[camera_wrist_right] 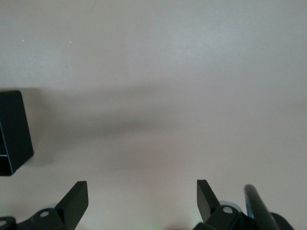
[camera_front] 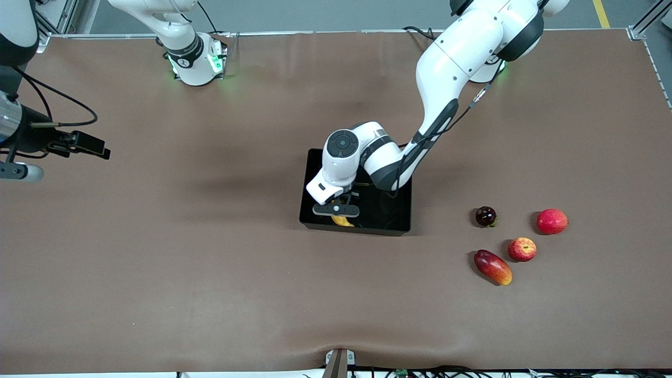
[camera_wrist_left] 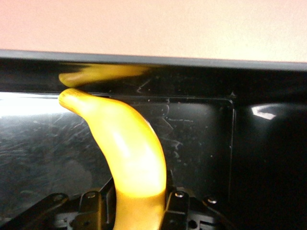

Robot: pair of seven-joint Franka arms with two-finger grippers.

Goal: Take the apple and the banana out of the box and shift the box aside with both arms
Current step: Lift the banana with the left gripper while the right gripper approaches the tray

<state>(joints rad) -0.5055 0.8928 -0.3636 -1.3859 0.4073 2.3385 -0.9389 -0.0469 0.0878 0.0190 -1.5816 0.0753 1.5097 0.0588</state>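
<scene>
1 curved yellow banana [camera_wrist_left: 127,148] (glossy) clamped by left gripper [camera_wrist_left: 139,203]; right gripper [camera_wrist_right: 141,199] wide apart.

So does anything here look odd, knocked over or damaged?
Nothing stands out. The left gripper is shut on the banana inside the black bin, whose floor looks scuffed. The apple and other fruits lie apart on the table. The right gripper waits open.

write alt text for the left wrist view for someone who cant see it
A yellow banana held between the shut fingers of the left gripper curves up through the middle of the view, low inside the glossy black box. Its tip nearly reaches the box's wall, which shows a faint yellow reflection, and the pale table lies past the rim.
</scene>
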